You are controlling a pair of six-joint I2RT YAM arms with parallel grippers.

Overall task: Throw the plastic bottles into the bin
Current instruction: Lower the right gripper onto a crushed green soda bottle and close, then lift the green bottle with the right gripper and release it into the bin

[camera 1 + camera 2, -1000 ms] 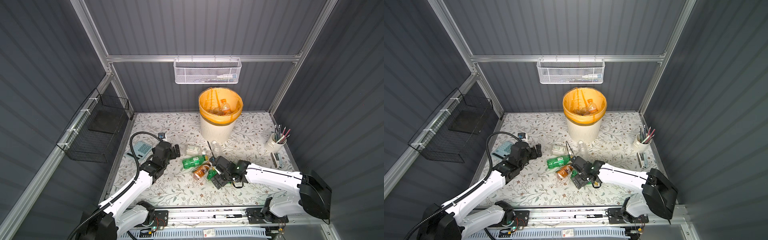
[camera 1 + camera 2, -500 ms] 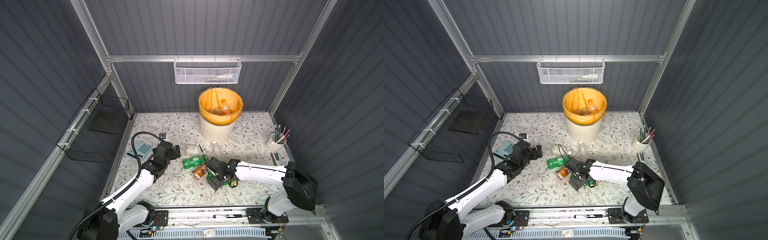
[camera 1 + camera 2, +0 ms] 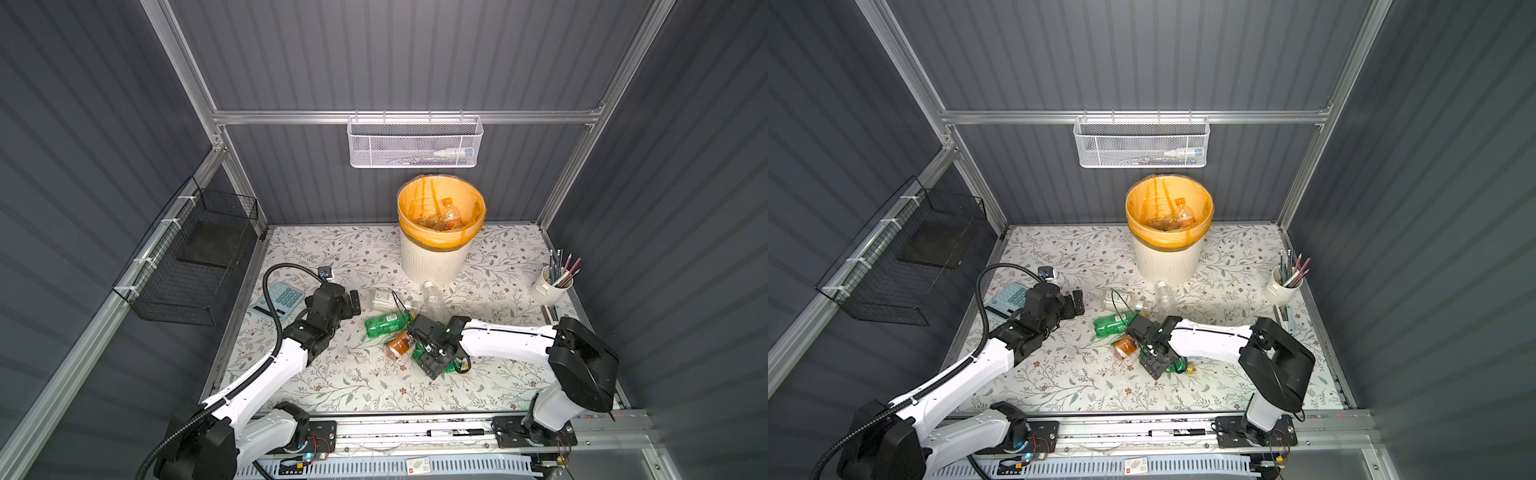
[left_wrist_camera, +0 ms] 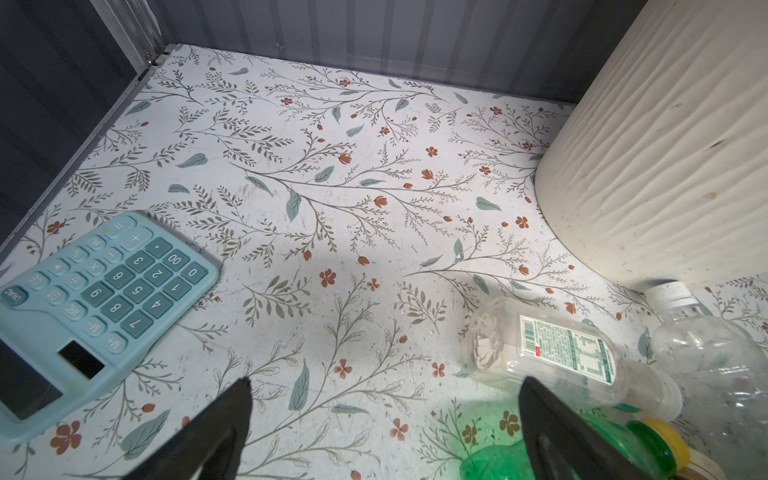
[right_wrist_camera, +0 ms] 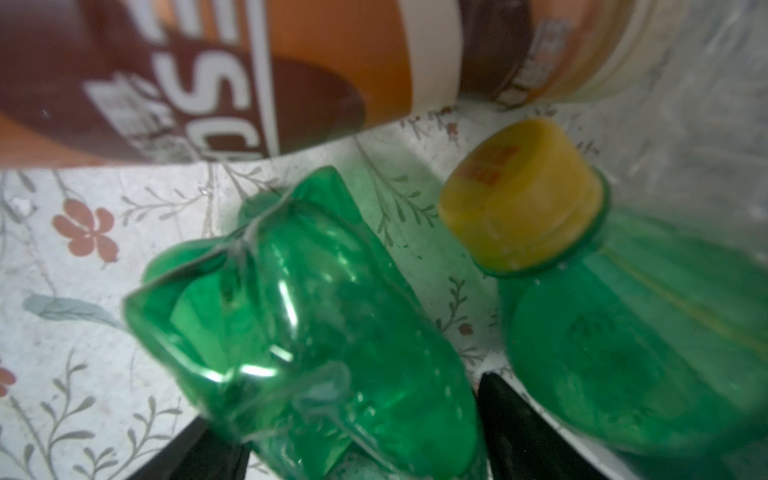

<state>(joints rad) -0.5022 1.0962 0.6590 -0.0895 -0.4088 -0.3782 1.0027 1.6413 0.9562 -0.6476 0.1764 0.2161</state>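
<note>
crushed green bottle point(image 5: 307, 316) is lying between the fingers point(image 5: 519, 424) of my right gripper point(image 5: 345, 399); i cannot tell if they are squeezing it. my left gripper point(image 4: 386, 415) is hanging wide apart, holding nothing.

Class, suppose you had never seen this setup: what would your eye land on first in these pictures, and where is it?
The bin, lined in bright orange, stands at the back of the floral table with an orange-capped bottle inside. Before it lies a huddle of plastic bottles, where the right gripper straddles a crushed green bottle.
</note>
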